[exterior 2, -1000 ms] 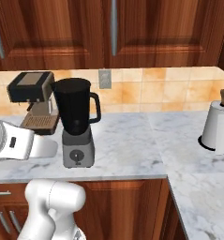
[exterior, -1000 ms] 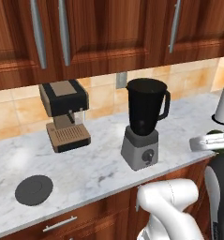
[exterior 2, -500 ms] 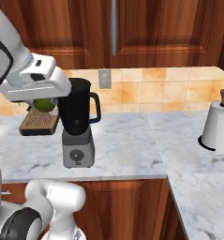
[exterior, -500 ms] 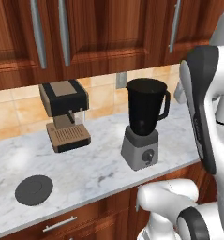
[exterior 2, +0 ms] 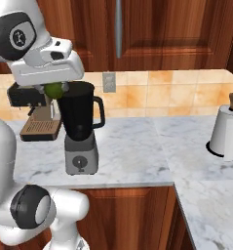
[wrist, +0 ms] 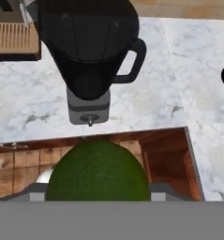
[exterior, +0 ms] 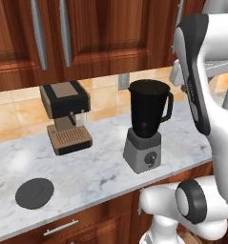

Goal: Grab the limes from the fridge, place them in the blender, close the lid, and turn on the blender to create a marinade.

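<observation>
Carrying a lime [wrist: 98, 171] between its two fingers, the robot's claw [exterior 2: 53, 89] hangs above and to one side of the open blender [exterior 2: 80, 128] on the marble desk [exterior 2: 137, 146]. One risk, by the look of it: the fruit sits off the jar's centre line, so letting go here would likely drop it to the floor in front of the desk, from where a round fruit rolls away. The hand view looks down past the lime into the empty black jar, which stands ahead of the claw rather than straight beneath it. The lid [exterior: 35, 193] lies flat on the desk well apart from the blender, past the coffee machine [exterior: 66, 116], waiting for its turn.
</observation>
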